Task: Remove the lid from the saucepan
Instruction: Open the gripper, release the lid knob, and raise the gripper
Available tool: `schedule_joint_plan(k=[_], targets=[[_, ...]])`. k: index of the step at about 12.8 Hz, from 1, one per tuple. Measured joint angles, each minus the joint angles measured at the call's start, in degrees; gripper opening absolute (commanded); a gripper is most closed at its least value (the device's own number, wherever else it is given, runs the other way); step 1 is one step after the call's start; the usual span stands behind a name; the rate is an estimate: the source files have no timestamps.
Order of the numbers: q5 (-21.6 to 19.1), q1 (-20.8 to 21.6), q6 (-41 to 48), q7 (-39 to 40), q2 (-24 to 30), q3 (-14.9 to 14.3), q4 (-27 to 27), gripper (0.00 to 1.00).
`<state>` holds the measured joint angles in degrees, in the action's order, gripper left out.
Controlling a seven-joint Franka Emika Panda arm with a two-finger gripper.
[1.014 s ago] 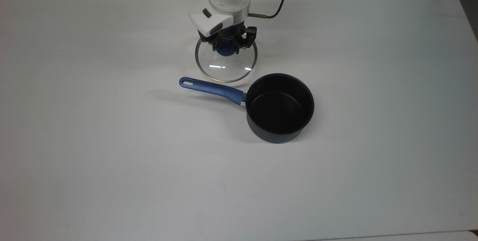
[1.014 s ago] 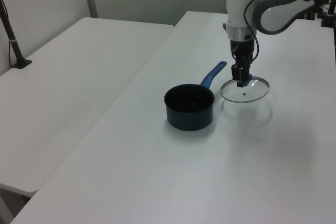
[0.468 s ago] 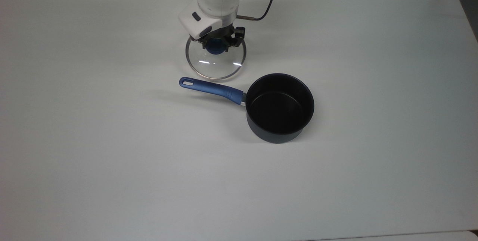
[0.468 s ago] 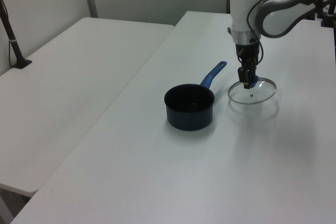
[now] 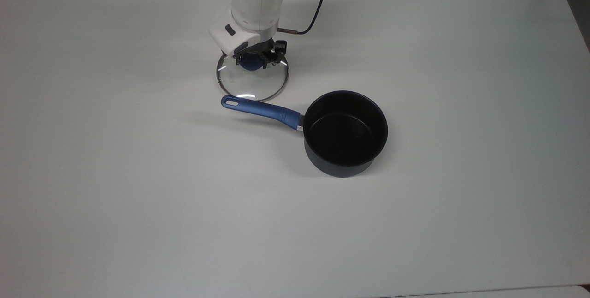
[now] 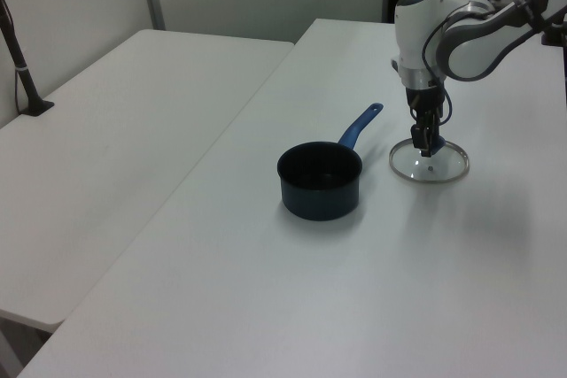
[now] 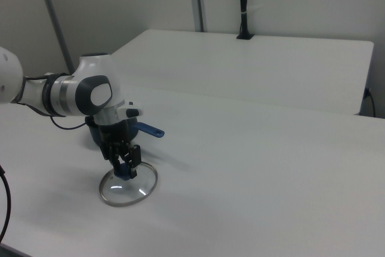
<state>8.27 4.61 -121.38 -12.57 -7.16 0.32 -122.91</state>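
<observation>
The saucepan (image 5: 345,132) stands open and uncovered near the table's middle, dark inside, with its blue handle (image 5: 262,109) pointing to the top view's left. The glass lid (image 5: 252,86) lies flat and low over the table just beyond the handle, apart from the pan. Whether it touches the table I cannot tell. My gripper (image 5: 251,62) points straight down and is shut on the lid's blue knob. In the left view the lid (image 6: 446,169) hangs under the gripper (image 6: 427,146), right of the saucepan (image 6: 320,180). In the right view the gripper (image 7: 125,171) holds the lid (image 7: 129,191); the arm hides most of the pan.
The white table (image 5: 138,196) stretches wide on all sides of the pan. A black cable (image 5: 313,16) trails from the arm's wrist. A second white table (image 6: 115,130) stands alongside at the left view's left. A black clamp post (image 7: 243,4) sits on the far table.
The gripper has carried the lid to the top view's left, away from the saucepan, and lower toward the table. The saucepan has not moved.
</observation>
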Motion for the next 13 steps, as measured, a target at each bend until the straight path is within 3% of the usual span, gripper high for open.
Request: schedule_joint_plan(k=[2, 3, 6, 11, 13], targets=[[0.03, 0.0, 0.0, 0.01, 0.0, 0.0, -0.01, 0.94], [0.04, -0.04, 0.0, 0.02, -0.11, 0.0, -0.15, 1.0], [0.04, -0.18, 0.41, 0.0, -0.39, 0.0, 1.86, 1.0], [-0.35, -0.28, 18.01, -0.02, 1.29, 1.87, 22.01, 1.0], [-0.35, -1.66, 22.76, 1.38, 1.69, 1.84, 26.65, 1.0]])
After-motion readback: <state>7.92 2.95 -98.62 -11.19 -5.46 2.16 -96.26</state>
